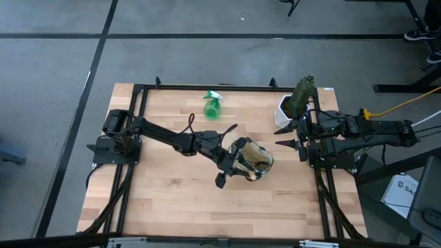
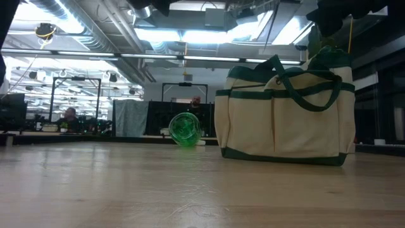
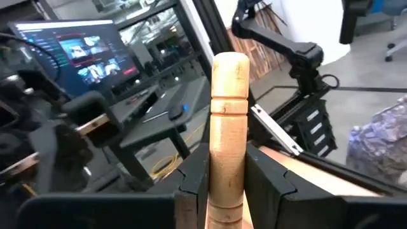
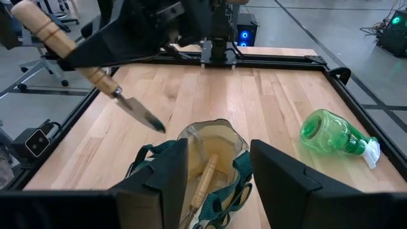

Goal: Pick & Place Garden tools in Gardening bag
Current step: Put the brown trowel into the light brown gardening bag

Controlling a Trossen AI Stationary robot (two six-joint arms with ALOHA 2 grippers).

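Jaws of the left gripper [image 4: 89, 48] are clamping a wooden-handled tool [image 4: 95, 76], blade hanging beside the gardening bag [image 4: 210, 159] mid-tabletop, so bringing it over the mouth first looks wisest, while the right gripper's [image 1: 293, 136] jaws are standing apart, empty.

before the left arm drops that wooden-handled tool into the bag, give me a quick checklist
1. Grip: left gripper shut on the wooden-handled tool - ok.
2. Tool over opening: its metal tip hangs beside the gardening bag, not yet above the mouth - not ok.
3. Bag mouth open, upright - ok.
4. Room inside: one wooden handle already in there, space left - ok.
5. Right gripper open, behind the bag at the table's right edge, clear - ok.
6. Green spray bottle lying on the table - ok.
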